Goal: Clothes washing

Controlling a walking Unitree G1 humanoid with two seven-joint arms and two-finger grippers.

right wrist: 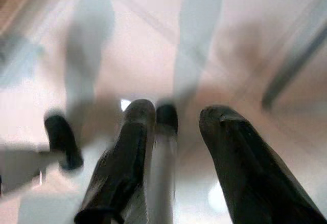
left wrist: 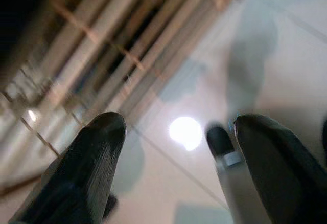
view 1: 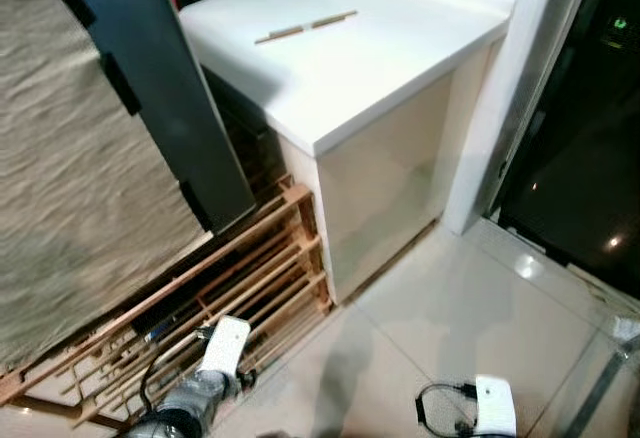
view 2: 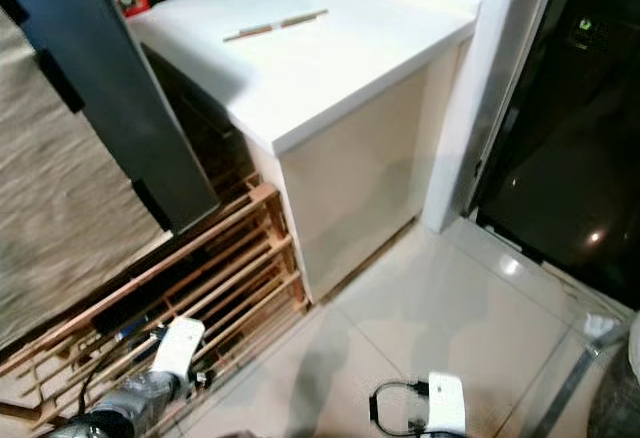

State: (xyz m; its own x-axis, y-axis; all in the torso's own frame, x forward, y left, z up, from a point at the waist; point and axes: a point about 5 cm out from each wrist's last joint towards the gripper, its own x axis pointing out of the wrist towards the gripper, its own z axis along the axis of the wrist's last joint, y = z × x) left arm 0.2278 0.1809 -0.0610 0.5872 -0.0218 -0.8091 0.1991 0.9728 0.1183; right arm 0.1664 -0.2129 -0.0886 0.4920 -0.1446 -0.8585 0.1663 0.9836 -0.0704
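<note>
Walking toward the dark-fronted appliance (view 1: 590, 158) at right, seemingly the washer, looks like the step in hand; steer around the white counter (view 1: 380, 68) and keep feet off the wooden slatted rack (view 1: 250, 278). No clothes can be made out. Both arms hang low over the glossy tiles: left gripper (left wrist: 173, 152) spread and empty, right gripper (right wrist: 176, 152) likewise parted, holding nothing.

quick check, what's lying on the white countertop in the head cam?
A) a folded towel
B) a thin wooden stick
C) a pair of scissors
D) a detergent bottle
B: a thin wooden stick lies flat on the white countertop, out in the middle of the surface with bare white top on all sides of it.
</note>
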